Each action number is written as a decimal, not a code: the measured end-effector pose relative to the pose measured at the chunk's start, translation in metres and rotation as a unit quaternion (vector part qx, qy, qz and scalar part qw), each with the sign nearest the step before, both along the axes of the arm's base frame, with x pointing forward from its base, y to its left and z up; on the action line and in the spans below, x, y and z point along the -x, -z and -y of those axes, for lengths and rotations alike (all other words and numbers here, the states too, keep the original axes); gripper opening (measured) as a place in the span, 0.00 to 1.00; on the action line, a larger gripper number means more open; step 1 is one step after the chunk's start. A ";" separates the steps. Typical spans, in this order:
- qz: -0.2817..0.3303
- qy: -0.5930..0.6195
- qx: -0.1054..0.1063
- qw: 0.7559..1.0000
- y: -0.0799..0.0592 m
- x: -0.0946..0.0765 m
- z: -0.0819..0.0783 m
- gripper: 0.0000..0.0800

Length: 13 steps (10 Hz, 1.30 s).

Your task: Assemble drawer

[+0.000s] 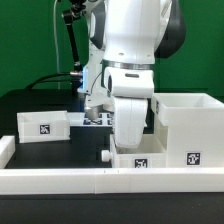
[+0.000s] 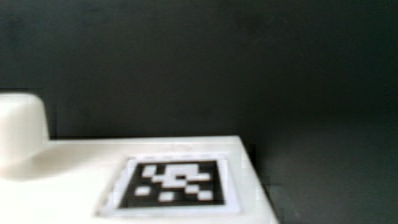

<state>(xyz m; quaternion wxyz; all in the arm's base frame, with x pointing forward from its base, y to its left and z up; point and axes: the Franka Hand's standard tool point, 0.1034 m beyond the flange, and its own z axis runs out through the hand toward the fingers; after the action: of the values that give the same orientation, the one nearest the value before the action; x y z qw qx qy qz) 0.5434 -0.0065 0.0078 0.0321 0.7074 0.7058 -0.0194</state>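
White housing (image 1: 186, 122) stands at the exterior view's right. One tray (image 1: 45, 126) lies at mid-left. The second tray (image 1: 141, 160) sits low centre, straight beneath the gripper (image 1: 130, 142), its long axis running left-right. The arm hides the claw's opening, so I cannot tell it.

The housing (image 1: 186, 118) stands upright at the exterior view's right: a big white box, open on top, with a tag on its near face. One tray (image 1: 44, 125) sits well apart at the left, its tag facing us. The second tray (image 1: 128, 160) lies low in front, just beside the housing, also tagged. In the wrist view there's a blurred tag (image 2: 173, 185) on white, with a rounded white knob (image 2: 18, 130) nearby.
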 end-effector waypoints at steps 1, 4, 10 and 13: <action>0.000 0.000 0.000 1.000 0.000 0.000 0.000 0.05; 0.000 0.001 0.000 1.000 0.000 0.000 -0.001 0.05; -0.003 0.018 0.004 1.000 0.000 -0.003 -0.012 0.05; -0.002 0.020 0.004 1.000 0.000 -0.003 -0.009 0.16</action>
<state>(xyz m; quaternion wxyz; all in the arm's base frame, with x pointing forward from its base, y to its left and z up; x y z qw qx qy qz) 0.5464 0.0029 0.0082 0.0330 0.7210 0.6918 -0.0245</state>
